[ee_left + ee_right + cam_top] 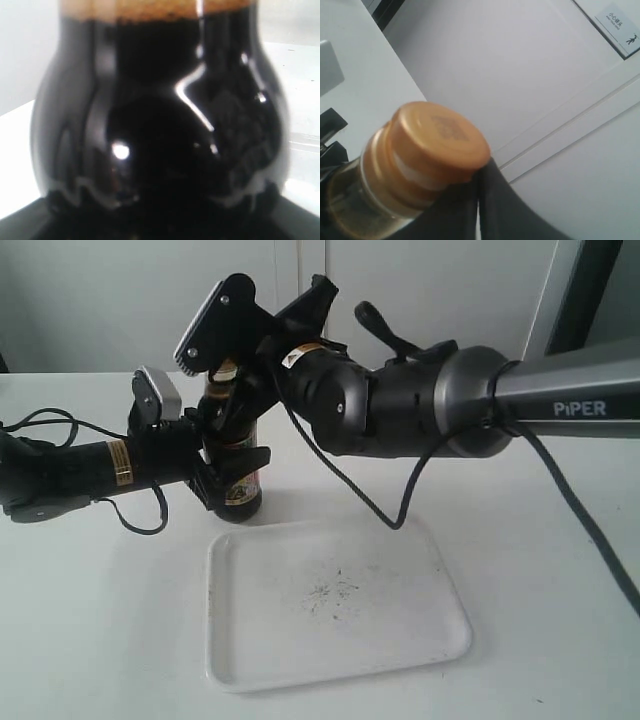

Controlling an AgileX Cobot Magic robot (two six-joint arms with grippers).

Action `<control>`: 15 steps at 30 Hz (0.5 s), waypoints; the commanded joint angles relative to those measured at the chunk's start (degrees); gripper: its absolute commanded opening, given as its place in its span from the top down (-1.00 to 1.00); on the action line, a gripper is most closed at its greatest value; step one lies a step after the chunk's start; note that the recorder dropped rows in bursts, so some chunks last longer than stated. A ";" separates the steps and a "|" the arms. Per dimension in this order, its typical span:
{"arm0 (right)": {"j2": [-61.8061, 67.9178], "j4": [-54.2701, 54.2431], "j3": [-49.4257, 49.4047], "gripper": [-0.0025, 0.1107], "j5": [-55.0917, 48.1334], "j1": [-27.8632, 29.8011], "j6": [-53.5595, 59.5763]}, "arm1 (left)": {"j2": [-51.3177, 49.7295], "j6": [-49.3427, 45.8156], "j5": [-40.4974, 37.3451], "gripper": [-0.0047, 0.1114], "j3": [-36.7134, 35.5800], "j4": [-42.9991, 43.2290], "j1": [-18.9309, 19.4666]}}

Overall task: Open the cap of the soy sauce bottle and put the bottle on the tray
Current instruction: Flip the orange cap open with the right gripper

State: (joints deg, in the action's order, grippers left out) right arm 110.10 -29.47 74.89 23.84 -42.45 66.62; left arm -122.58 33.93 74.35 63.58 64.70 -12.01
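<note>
Soy sauce bottle [238,465] half hidden by arms, cap [437,140] on, edge blurred

A plain white worktop [90,640] fills the lower part of the exterior view, evenly lit with soft shadows. Behind it stands a pale wall of flat panels [120,300] split by thin vertical seams. A dark upright strip [600,290] shows at the far right. In the right wrist view, a small sign [618,24] with dark lettering is fixed to the light wall.
</note>
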 commanded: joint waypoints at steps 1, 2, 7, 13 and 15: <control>-0.98 0.69 2.30 0.96 0.51 -1.89 0.26 | -0.83 -1.42 -4.39 0.92 -0.19 1.59 -0.11; -0.98 0.80 2.80 0.96 0.51 -2.20 0.26 | -0.83 -1.42 -4.39 0.92 -0.19 1.59 -0.11; -0.98 0.83 5.76 0.96 0.21 -4.37 3.50 | -0.83 -1.54 -4.39 0.92 -0.19 1.62 -0.11; -1.39 -3.59 7.29 0.96 -0.03 -5.12 3.64 | -0.83 -1.54 -4.39 0.92 -0.19 1.62 -0.11; -1.89 -8.30 7.29 0.96 -0.55 -4.57 3.64 | -0.83 -1.54 -4.39 0.92 -0.19 1.62 -0.11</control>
State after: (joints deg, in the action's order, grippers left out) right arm 109.44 -31.63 81.72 23.58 -47.66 69.85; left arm -122.58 33.80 74.13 63.58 64.58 -12.01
